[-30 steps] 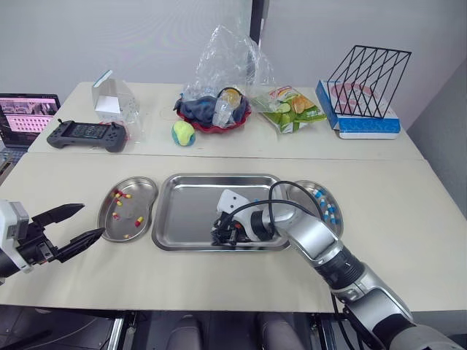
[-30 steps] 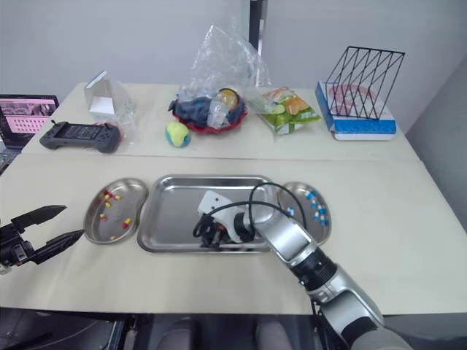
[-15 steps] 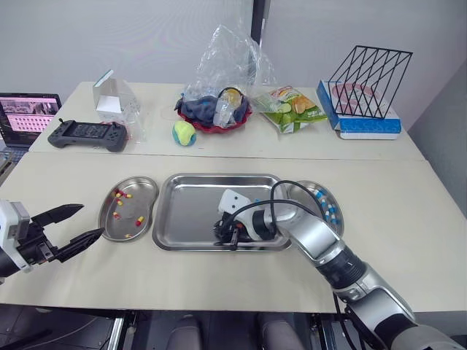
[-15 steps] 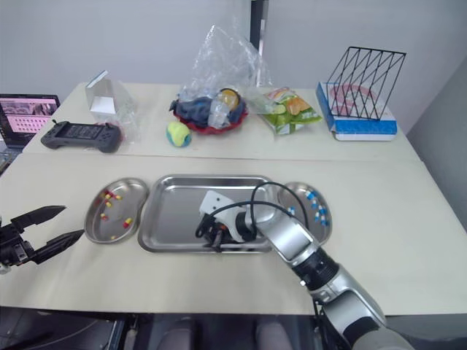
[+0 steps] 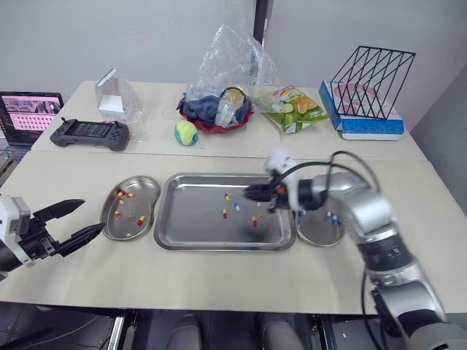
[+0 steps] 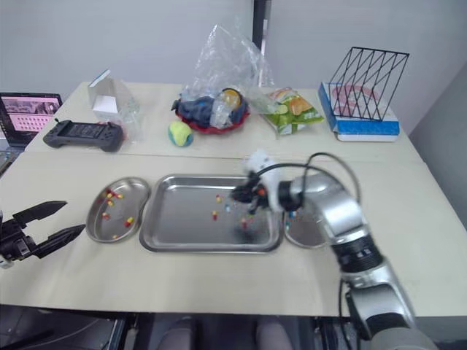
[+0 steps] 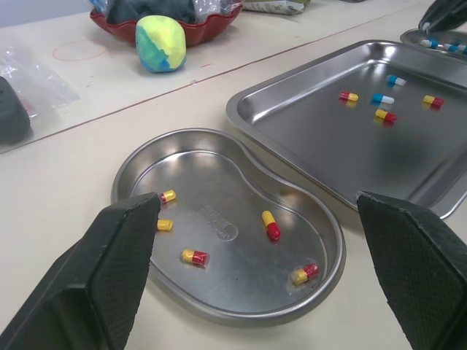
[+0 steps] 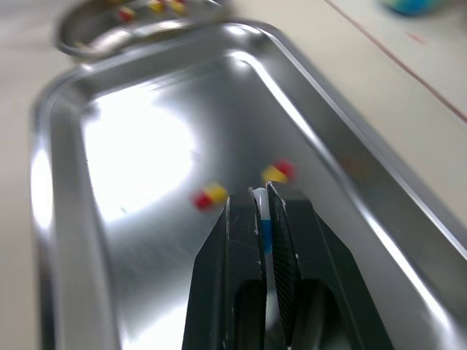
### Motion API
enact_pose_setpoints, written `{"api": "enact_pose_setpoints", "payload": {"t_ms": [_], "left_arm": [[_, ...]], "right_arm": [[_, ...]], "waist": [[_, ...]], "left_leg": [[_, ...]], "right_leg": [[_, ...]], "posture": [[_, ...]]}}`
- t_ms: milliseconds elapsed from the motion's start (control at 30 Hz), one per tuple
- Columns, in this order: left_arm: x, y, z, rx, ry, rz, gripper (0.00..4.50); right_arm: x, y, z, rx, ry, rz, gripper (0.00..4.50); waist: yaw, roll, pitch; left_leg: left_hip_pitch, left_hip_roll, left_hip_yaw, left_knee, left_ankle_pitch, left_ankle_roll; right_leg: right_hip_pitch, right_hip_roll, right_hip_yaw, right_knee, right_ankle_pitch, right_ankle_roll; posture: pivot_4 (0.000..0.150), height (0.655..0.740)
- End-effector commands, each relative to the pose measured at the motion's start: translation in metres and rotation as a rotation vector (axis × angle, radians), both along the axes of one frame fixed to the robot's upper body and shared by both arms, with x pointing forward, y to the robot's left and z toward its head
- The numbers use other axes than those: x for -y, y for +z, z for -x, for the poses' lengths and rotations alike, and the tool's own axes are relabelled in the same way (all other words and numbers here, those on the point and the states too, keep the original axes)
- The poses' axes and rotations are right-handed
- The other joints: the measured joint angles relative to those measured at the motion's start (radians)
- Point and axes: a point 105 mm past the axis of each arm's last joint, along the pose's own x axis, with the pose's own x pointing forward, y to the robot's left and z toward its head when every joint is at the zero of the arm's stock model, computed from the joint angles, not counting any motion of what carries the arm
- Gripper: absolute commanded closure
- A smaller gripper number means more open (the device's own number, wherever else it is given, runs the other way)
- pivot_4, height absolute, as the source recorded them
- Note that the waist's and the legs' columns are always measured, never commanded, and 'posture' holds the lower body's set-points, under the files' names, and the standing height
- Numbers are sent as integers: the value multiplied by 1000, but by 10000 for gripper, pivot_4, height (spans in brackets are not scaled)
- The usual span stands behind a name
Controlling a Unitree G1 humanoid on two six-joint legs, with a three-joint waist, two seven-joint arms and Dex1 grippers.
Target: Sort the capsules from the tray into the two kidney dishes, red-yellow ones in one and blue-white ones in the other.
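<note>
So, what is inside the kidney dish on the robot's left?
At least six red-yellow capsules lie in the left kidney dish, no blue-white ones. One jaw of the left gripper covers a strip at its rim, so that part is hidden.

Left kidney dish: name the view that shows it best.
The left wrist view: the left kidney dish sits close and nearly whole, five of its red-yellow capsules countable. Both eye views show it small, left of the tray. The right wrist view catches part of it beyond the tray.
</note>
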Motion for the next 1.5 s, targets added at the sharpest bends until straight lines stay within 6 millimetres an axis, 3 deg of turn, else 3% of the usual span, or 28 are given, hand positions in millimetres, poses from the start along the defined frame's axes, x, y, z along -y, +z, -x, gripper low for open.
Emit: {"api": "enact_pose_setpoints", "payload": {"t_ms": [33,200,333,467,633,900,1100,1367,1500], "left_arm": [[3,4,-4,31,-16,-4,0],[8,1,-11,27,-40,5,0],[9,3,-15,25,-50,6,0],[9,3,-16,20,-59,6,0],[10,5,-18,23,-67,1,0],[10,7,-21,31,-67,1,0],[9,7,-21,37,-62,0,0],[-16,2,-19,39,63,8,0],[-23,-1,-17,43,96,5,0]], "right_arm": [[30,7,-4,42,-39,44,44611],[82,-1,-8,34,-168,134,44611],[93,-23,-3,-24,-205,174,44611],[95,-28,-2,-34,-211,172,44611],[95,-17,2,-41,-194,123,27671],[111,3,3,-10,-222,101,272],[124,17,5,25,-238,-15,272],[193,8,24,155,-420,-271,272],[212,-3,24,187,-507,-256,272]], "waist": [[-2,0,0],[-7,0,0],[-8,0,0],[-10,0,0],[-4,0,0],[-3,0,0],[-3,0,0],[1,0,0],[-7,1,0]], "left_leg": [[0,0,0,0,0,0],[0,0,0,-1,0,0],[0,0,0,-1,0,0],[0,0,0,-1,0,0],[0,0,0,-1,0,0],[0,0,0,-1,0,0],[0,0,0,-1,0,0],[0,0,0,-1,0,0],[2,0,0,-1,0,0]], "right_leg": [[0,0,0,0,0,0],[-1,1,1,0,0,0],[-1,1,1,-1,0,0],[-1,1,2,-1,0,0],[0,0,1,-1,0,0],[0,0,1,-1,0,0],[0,0,1,-1,0,0],[2,0,1,-4,0,0],[3,0,1,-2,0,0]], "posture": [[1500,7174],[1500,7174],[1500,7174],[1500,7174],[1500,7174],[1500,7174],[1500,7174],[1500,7174],[1500,7174]]}}
